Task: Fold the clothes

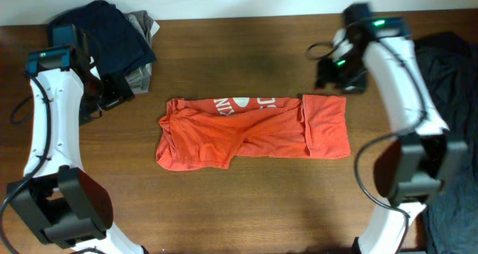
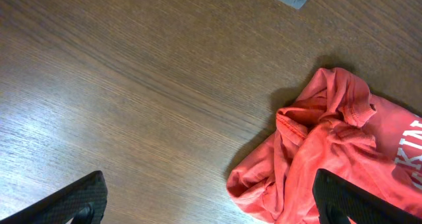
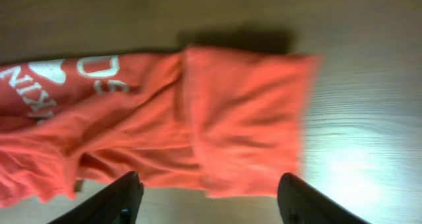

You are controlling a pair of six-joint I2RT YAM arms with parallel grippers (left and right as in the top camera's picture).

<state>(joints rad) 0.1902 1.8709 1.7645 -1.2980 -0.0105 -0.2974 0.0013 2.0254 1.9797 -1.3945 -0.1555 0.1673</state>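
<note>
Counting one orange-red T-shirt (image 1: 250,131) mid tabletop (image 1: 246,205); seeing left gripper (image 2: 211,201) splayed wide, right gripper (image 3: 208,197) parted above it, both clutching nothing.

A robotics lab (test bench, seemingly): left arm (image 1: 46,119) and right arm (image 1: 399,75) flank a wooden table (image 1: 246,202).

The right wrist view is blurred; the T-shirt (image 3: 198,118) runs off its left edge. Folds hide part of the lettering (image 1: 240,104).
</note>
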